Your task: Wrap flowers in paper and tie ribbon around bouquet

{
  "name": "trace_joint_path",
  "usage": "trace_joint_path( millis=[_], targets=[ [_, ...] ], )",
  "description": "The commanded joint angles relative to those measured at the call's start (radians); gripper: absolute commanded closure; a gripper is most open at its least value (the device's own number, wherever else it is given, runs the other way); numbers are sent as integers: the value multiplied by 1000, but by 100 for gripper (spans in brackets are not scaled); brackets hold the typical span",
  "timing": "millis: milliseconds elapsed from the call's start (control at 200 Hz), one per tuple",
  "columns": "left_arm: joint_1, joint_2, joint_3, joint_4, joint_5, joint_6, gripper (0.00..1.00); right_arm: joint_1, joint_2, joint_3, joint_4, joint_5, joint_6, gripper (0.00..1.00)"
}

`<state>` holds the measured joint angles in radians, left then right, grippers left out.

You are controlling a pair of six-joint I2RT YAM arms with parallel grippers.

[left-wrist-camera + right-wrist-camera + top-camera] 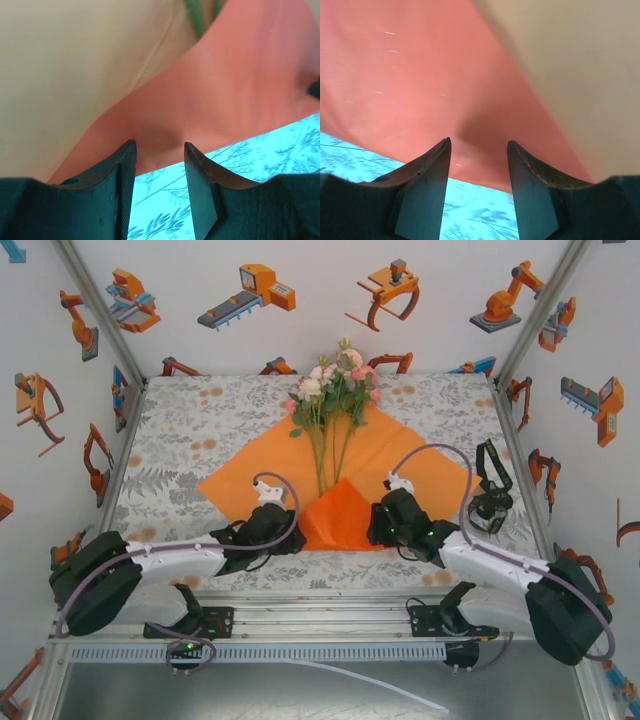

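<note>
Paper (225, 90), at left end effector (159, 144) tips

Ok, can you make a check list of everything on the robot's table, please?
Surface: tablecloth, grey-and-orange floral print, lying flat.
Job's things: flowers lie on the orange paper, whose near corner is folded over the stems; black ribbon is right of the paper.
Clutter: nothing seen.
Grippers: left gripper and right gripper are both open, at the folded corner's edges.
Cables: grey-purple cables loop above both arms.
Surroundings: white walls with orange robot pictures.
</note>
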<state>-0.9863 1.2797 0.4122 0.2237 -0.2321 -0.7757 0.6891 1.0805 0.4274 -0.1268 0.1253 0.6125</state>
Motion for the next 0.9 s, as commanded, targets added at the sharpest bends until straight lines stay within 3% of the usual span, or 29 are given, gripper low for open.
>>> trace_joint_path(
  millis=[0, 150, 270, 406, 556, 756, 896],
  targets=[
    [9, -60, -58, -42, -52, -93, 57, -44, -107, -41, -170, 71, 18, 51],
    [11, -150, -73, -122, -90, -107, 55, -65, -252, -28, -250, 73, 5, 49],
    [16, -244, -37, -197, -121, -60, 51, -55, -271, 56, -253, 11, -51, 49],
    [46, -283, 36, -262, -124, 12, 50, 44, -163, 179, -194, 12, -114, 47],
    [98, -264, 81, -276, -108, 29, 49, 117, 85, 319, -48, -65, -156, 46],
    [387, -318, 99, -336, -18, 52, 37, 124, 340, 422, 62, -85, -169, 45],
    [667, -314, 96, -367, 32, 43, 25, 124, 456, 467, 89, -69, -193, 45]
  ],
)
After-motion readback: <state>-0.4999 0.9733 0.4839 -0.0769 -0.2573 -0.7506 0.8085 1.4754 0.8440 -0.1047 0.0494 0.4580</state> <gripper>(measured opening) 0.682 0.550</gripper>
